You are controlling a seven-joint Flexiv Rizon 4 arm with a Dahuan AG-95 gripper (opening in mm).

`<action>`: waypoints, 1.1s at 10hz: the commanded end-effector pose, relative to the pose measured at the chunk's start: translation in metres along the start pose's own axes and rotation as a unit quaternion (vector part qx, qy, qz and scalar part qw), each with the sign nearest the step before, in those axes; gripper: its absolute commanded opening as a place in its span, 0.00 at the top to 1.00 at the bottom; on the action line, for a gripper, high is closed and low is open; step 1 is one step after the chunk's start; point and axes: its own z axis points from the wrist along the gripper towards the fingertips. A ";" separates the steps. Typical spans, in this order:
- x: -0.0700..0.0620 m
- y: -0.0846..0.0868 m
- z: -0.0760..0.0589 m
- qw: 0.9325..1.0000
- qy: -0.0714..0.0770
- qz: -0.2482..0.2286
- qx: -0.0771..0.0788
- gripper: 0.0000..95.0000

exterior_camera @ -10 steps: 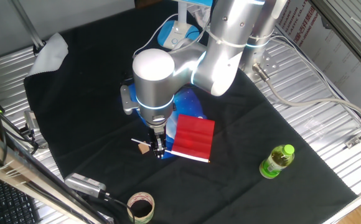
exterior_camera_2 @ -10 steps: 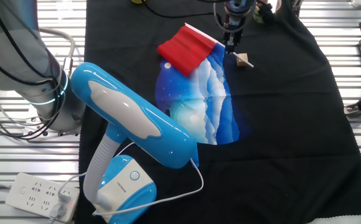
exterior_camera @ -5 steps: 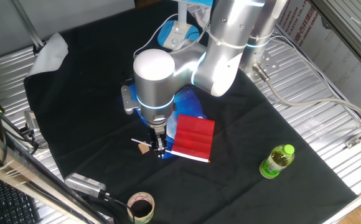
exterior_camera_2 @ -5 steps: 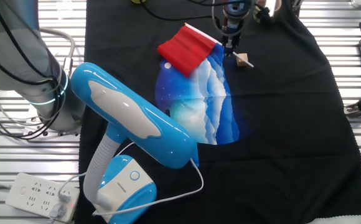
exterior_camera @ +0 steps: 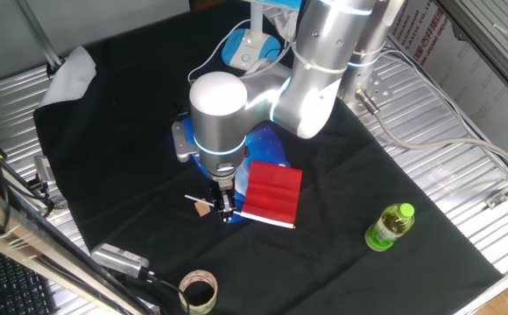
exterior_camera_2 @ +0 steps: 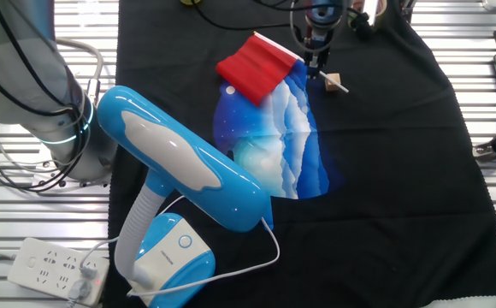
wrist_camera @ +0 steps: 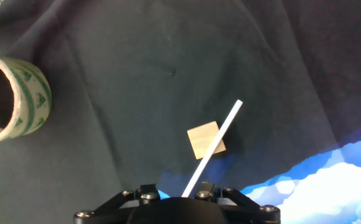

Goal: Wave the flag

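Note:
The flag (exterior_camera: 271,193) is a plain red cloth lying over the edge of a blue-and-white patterned cloth (exterior_camera_2: 274,145); it also shows as the red flag (exterior_camera_2: 255,66) in the other fixed view. Its thin white stick (wrist_camera: 215,144) runs out over a small wooden block (wrist_camera: 204,139) on the black table cover. My gripper (exterior_camera: 225,210) is down at the stick, just left of the red cloth. In the hand view the stick passes between the two fingertips (wrist_camera: 204,186), close to the right one, with a gap to the left one. The jaws stand apart.
A roll of tape (wrist_camera: 9,96) lies in front of the block, seen as the tape roll (exterior_camera: 199,291) near the table's front. A green bottle (exterior_camera: 389,226) lies at the right. A blue desk lamp (exterior_camera_2: 175,184) stands behind the patterned cloth. A white crumpled cloth (exterior_camera: 70,74) sits far left.

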 end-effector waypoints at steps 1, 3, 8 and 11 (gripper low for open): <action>0.000 -0.001 0.003 1.000 0.000 0.000 0.000 0.60; 0.001 -0.001 0.003 1.000 -0.001 0.000 0.000 0.60; -0.001 0.001 0.008 1.000 -0.001 0.001 0.001 0.60; -0.002 0.003 0.010 1.000 0.000 0.001 0.001 0.60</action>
